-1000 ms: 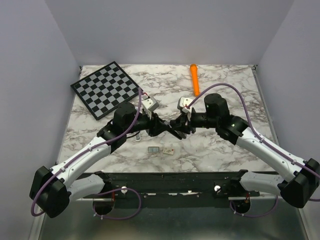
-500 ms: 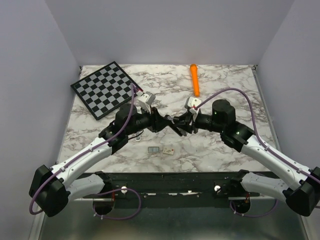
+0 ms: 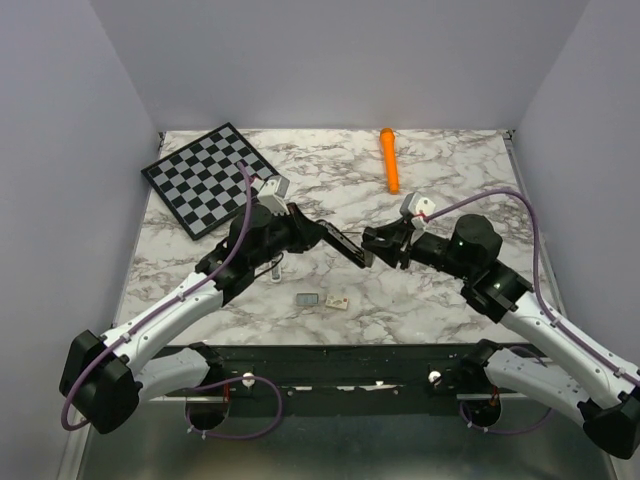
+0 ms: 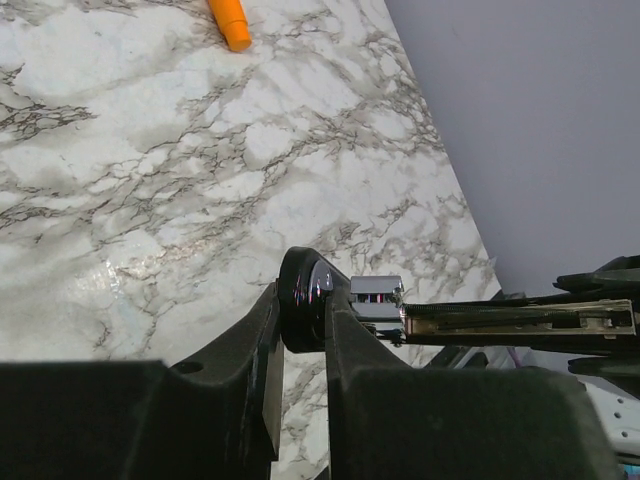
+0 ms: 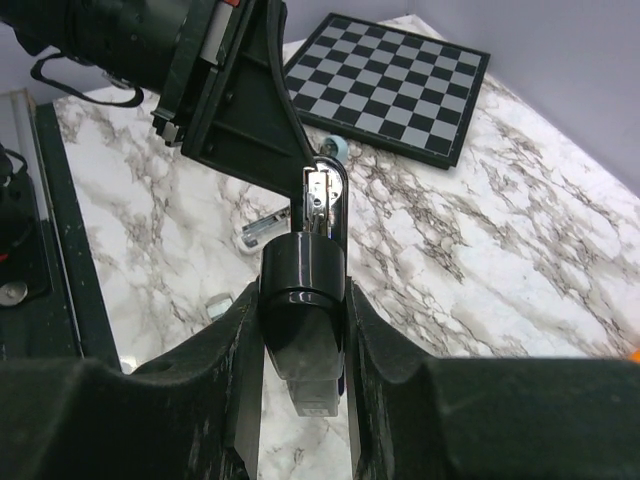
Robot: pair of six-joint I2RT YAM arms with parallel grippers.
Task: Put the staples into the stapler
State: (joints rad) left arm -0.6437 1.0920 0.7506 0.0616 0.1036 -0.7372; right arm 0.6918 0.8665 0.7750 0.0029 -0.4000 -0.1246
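While both tools clench it at opposite ends, the stapler [image 3: 344,245] hangs above the marble-veined table [image 3: 450,170]: slim, glossy black, with a chrome block and ridged metal rail exposed in the left wrist view. Left tool [image 3: 316,231] pinches the rounded end; right tool [image 3: 373,247] grips the other. Staples [image 3: 308,299]: small matte grey block, flat on the table nearer the bases, beside a white dotted piece [image 3: 338,301]. Orange marker [image 3: 389,160] and checkerboard [image 3: 212,178] lie far back.
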